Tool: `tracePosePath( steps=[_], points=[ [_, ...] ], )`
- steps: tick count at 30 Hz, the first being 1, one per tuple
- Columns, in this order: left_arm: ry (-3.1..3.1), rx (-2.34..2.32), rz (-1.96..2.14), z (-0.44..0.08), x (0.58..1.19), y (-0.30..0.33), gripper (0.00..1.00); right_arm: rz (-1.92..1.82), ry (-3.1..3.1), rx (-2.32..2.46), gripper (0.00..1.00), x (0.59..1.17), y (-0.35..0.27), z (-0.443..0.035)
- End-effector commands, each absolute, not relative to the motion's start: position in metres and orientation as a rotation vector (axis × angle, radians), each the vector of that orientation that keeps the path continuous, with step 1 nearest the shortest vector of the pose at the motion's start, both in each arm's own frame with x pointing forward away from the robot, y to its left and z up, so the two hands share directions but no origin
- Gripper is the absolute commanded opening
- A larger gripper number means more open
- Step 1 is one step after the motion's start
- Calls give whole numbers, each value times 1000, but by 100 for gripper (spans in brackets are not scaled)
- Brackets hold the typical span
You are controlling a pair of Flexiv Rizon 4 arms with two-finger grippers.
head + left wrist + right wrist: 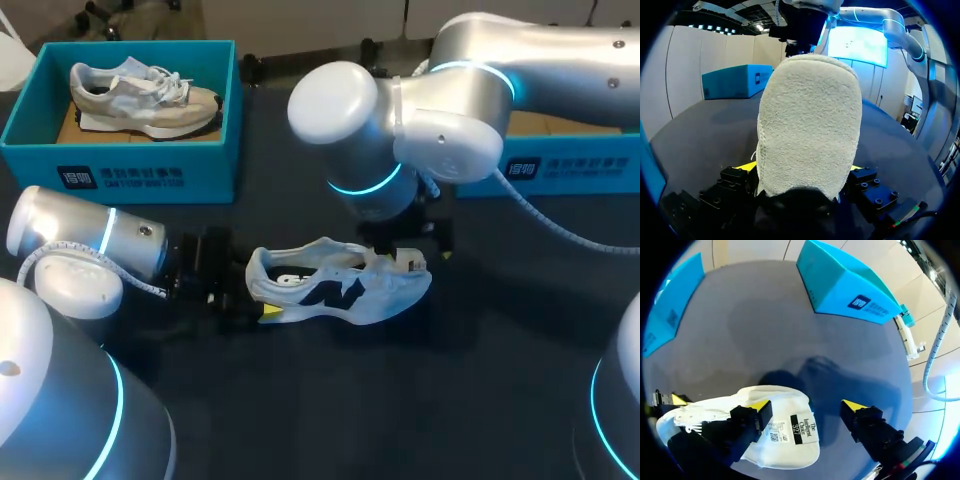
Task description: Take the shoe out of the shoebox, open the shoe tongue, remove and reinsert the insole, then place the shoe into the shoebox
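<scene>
1. Currently the white mesh-and-suede sneaker with a black side logo [335,290] rests on the dark matte table [480,390]. It is well apart from the open teal cardboard shoebox [120,160] (which holds a second, grey-beige shoe [140,95]).
2. Left gripper [801,167]: clenched on the sneaker's fuzzy, rounded heel [810,125], one yellow tip at each side. This clamp is the anchor and should be firm.
3. Right gripper [806,407]: released, fingers spread wide over the folded-out white tongue [790,437], whose labelled underside faces up.
4. Judged step: the tongue is open and insole removal is next. Lower one finger into the sneaker's opening and pinch only the insole edge, not the lining.
5. Pull slowly and steadily. A thin, flexible insole will probably bend and drag against the textile interior.
</scene>
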State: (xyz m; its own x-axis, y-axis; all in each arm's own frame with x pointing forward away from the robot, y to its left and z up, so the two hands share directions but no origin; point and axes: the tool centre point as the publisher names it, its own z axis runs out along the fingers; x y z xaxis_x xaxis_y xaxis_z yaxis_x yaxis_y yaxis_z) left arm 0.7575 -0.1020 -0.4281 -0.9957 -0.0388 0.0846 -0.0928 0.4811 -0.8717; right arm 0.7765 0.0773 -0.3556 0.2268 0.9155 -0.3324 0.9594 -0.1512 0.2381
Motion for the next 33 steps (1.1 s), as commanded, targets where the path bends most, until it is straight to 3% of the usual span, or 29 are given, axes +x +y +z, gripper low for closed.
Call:
tracePosePath(
  steps=[1,17,33],
  points=[
    [-2659,119,1565,-432,757,-104,0,-104,1620,2149,100,769,84,-337],
    [-2659,119,1565,-432,757,-104,0,32,1835,1837,100,777,119,-265],
    [-2659,119,1565,-432,757,-104,0,240,2477,1144,100,754,169,-241]
  ],
)
